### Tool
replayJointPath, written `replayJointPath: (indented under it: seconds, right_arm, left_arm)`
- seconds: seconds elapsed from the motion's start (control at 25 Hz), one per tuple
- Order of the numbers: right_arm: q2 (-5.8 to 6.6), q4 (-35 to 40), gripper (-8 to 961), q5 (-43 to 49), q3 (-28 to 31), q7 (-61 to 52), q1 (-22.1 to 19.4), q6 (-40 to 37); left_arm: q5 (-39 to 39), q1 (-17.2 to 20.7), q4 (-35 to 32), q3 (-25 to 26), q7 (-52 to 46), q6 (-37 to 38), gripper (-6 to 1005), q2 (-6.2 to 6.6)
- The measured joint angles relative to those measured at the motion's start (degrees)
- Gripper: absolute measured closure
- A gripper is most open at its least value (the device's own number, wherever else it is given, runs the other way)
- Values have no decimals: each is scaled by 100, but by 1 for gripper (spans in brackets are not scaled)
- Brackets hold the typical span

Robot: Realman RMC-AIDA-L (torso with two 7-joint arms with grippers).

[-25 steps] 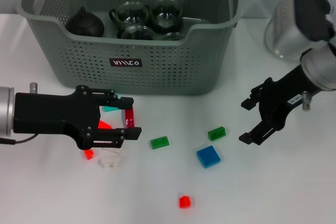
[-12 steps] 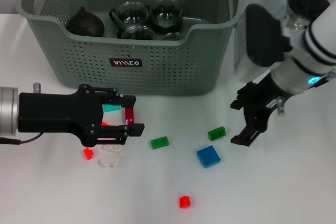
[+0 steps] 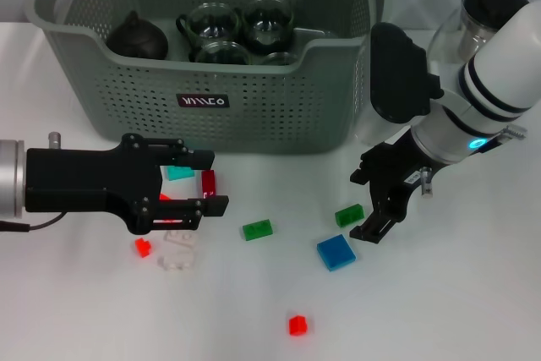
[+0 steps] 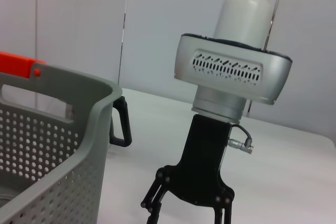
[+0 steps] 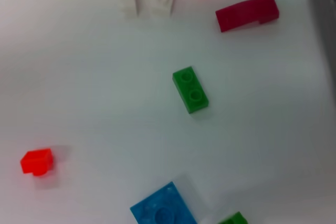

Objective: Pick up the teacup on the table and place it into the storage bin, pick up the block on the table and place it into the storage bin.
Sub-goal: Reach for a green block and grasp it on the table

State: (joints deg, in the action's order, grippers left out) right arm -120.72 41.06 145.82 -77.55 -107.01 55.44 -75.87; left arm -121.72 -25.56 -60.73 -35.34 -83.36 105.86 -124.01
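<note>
Right gripper (image 3: pixel 372 205) hangs with fingers spread and empty just above the small green block (image 3: pixel 348 215) and blue block (image 3: pixel 336 252) on the table (image 3: pixel 439 310). Left gripper (image 3: pixel 207 183), also spread, brackets a dark red block (image 3: pixel 209 183) below the storage bin (image 3: pixel 203 101), which holds glass teacups (image 3: pixel 241 31).

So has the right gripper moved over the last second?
Yes. In the head view the right gripper has shifted toward the robot's left, nearing the small green block and the blue block, which have stayed put.
</note>
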Motion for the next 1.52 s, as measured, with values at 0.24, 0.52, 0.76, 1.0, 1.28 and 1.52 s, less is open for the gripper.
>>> replayJointPath:
  seconds: [0.24, 0.52, 0.76, 1.0, 1.28, 1.52]
  right_arm:
    - [-4, -101, 12, -114, -125, -14, 11, 121]
    - [-4, -162, 13, -125, -245, -27, -7, 192]
    - [0, -182, 13, -125, -298, -29, -20, 268]
    - [-5, -331, 12, -124, -339, -31, -19, 450]
    - [-21, -454, 85, -169, -404, -31, 19, 575]
    - [-18, -470, 182, -292, -413, -31, 9, 656]
  left_arm:
    - [0, 8, 0, 14, 14, 19, 348, -7]
    - [0, 15, 4, 11, 14, 20, 349, -12]
    - [10, 48, 24, 9, 14, 18, 349, -26]
    - [17, 48, 144, 67, 94, 10, 349, -21]
    - [18, 54, 157, 104, 142, 10, 348, -18]
    - [18, 62, 158, 198, 210, 44, 348, -7]
